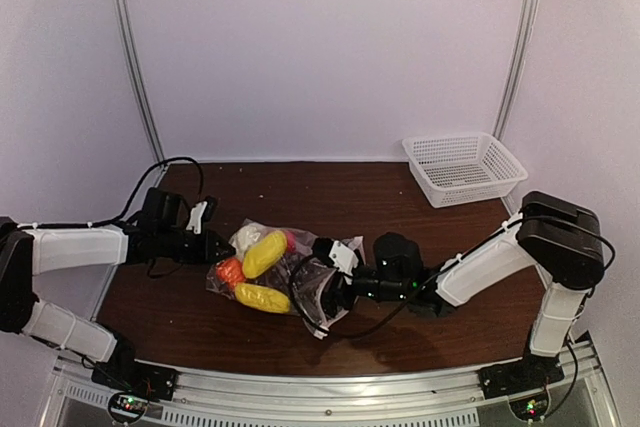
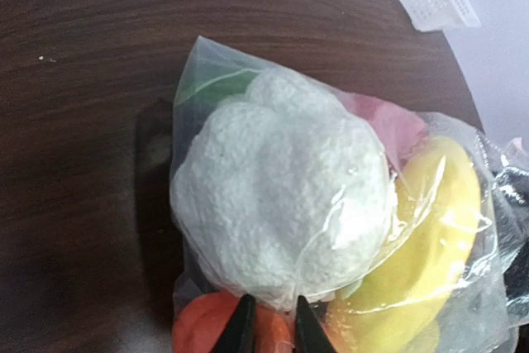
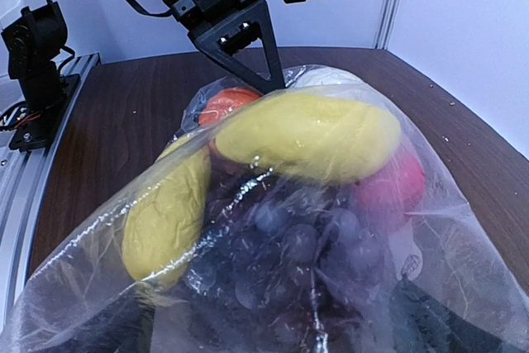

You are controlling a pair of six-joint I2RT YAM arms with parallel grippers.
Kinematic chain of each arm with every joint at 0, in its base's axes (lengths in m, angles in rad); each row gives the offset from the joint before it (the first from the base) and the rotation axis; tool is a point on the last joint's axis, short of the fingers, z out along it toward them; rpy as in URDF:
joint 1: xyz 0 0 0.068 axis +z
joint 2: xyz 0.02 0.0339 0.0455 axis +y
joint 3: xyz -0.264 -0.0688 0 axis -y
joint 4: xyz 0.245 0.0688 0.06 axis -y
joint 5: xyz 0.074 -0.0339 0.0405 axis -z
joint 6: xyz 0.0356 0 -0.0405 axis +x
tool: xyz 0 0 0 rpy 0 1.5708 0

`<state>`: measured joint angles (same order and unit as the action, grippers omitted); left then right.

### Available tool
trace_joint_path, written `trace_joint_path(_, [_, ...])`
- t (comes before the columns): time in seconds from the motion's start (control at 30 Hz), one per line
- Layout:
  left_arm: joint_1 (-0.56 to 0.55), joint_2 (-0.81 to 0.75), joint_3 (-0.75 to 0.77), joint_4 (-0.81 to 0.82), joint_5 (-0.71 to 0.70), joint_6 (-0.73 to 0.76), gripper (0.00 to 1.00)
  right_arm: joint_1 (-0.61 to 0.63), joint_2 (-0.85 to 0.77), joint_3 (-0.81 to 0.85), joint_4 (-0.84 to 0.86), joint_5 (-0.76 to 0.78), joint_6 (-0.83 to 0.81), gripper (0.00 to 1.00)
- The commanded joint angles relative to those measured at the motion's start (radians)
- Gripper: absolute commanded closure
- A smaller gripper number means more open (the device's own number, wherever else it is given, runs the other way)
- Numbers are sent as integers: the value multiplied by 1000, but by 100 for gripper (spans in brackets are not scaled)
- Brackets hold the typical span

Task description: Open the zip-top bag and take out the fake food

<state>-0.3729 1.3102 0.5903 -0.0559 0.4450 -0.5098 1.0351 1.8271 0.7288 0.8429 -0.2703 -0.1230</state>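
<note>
Plainly, the left end effector [image 2: 270, 330] has its two black fingertips drawn nearly together on a fold of clear film, pinching the left end of the zip-top bag [image 2: 198, 64]. The pinch sits just beside a lumpy white piece [image 2: 281, 196] and an orange piece [image 2: 207, 332] of the fake food [image 1: 262, 255].

The right end effector [image 1: 322, 287] meets the bag's right end. Crumpled plastic lies over its fingers there, and they are spread wide. Its wrist camera looks through the film, which lies in front of the lens.

Every piece seen lies inside the bag. One yellow piece [image 3: 314, 134] lies across the top and a second yellow piece [image 3: 165, 212] lies on the near side. A pink-red piece [image 3: 388, 183] is tucked on the far side, and a dark purple grape cluster [image 3: 289, 245] sits at the right end.

The bag lies on the dark wooden bench [image 1: 300, 187], about midway between its left and right sides. A white mesh basket [image 1: 465, 167] stands at the far right corner, well apart from the bag.
</note>
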Motion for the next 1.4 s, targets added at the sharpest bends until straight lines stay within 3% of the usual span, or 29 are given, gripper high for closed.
trace_joint_path(0.0, [-29, -57, 19, 47, 26, 22, 99, -7, 11, -22, 61, -46, -4, 0])
trace_joint_path(0.2, [-150, -172, 117, -36, 23, 77, 100, -9, 35, -21, 132, -18, -9, 0])
trace_joint_path(0.33, [-160, -242, 112, -33, 6, 68, 100, -13, 47, -61, 225, 37, -22, 0])
trace_joint_path(0.47, [-162, -203, 138, -92, 13, 102, 100, -17, 46, -98, 263, 40, -80, 0])
trace_joint_path(0.63, [-161, -186, 143, -102, -28, 96, 100, -17, 42, -86, 142, -7, -153, 2])
trace_joint_path(0.87, [-162, -144, 99, -16, 14, 46, 100, -17, 79, -96, 123, 32, -77, 10])
trace_joint_path(1.13, [-161, -50, 111, 3, 58, 80, 100, -19, 162, 38, 33, 38, -107, 9])
trace_joint_path(1.37, [-162, 12, 125, 45, 82, 80, 100, -20, 238, 140, 1, -25, -139, 18])
